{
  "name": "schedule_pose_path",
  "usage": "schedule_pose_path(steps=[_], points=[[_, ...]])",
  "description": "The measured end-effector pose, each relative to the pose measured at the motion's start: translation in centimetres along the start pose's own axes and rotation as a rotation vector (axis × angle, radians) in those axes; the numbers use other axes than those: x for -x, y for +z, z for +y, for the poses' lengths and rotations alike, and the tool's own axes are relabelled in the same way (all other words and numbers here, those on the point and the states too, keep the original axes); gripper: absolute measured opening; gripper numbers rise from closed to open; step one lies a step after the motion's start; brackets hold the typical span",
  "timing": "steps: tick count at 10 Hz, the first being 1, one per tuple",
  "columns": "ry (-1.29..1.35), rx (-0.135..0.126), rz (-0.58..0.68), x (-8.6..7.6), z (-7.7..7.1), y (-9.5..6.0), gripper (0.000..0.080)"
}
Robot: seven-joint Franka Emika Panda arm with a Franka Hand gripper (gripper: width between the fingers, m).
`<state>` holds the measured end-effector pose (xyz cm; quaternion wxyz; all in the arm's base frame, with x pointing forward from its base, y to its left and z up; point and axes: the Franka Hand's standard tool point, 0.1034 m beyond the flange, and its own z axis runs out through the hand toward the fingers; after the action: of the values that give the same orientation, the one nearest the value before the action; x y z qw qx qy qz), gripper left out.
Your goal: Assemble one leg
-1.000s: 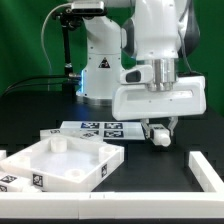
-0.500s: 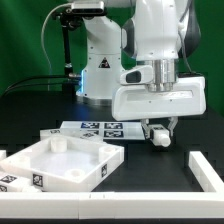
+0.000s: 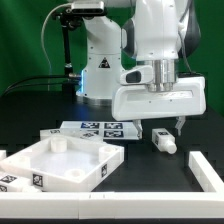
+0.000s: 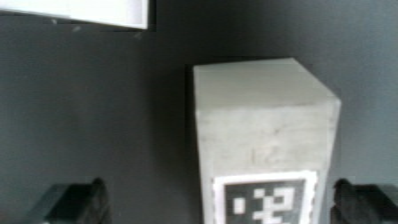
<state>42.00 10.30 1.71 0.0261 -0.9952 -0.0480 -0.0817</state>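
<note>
Exterior view: gripper [image 3: 166, 124] hangs just above the leg [image 3: 165, 141], not touching it; leg lies on its side on the black table [image 3: 140, 170], just beside the marker board [image 3: 100, 128], on the exterior view's right of it; tabletop [image 3: 60, 165] towards the exterior view's left, well apart from the leg; white bar [image 3: 205, 165] at the exterior view's right edge.

Wrist view: leg [image 4: 267, 130] lies lengthwise between the fingers [image 4: 71, 200]; tag [image 4: 267, 200] faces up at the end nearer them; gripper [image 4: 217, 200] spread wide, holding nothing; bare table shows on each side of the leg, more on one side than the other.
</note>
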Motion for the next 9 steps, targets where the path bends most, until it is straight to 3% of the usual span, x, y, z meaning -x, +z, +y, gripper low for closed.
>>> schedule_pose_path(steps=[2, 3, 4, 6, 7, 8, 9], points=[[-0.019, 0.001, -0.01, 0.0, 0.2, -0.1, 0.0644], [-0.059, 0.002, -0.041, -0.3, 1.0, -1.6, 0.0649], [-0.117, 0.004, -0.048, -1.3, 2.5, -3.3, 0.0649], [-0.229, 0.004, -0.06, -3.2, 6.5, -4.8, 0.0649], [-0.291, -0.002, -0.059, -5.6, 8.2, -5.8, 0.0649], [-0.29, 0.003, -0.04, -6.6, 8.5, -6.0, 0.0649], [-0.292, 0.001, -0.047, -6.3, 8.3, -5.9, 0.0649]])
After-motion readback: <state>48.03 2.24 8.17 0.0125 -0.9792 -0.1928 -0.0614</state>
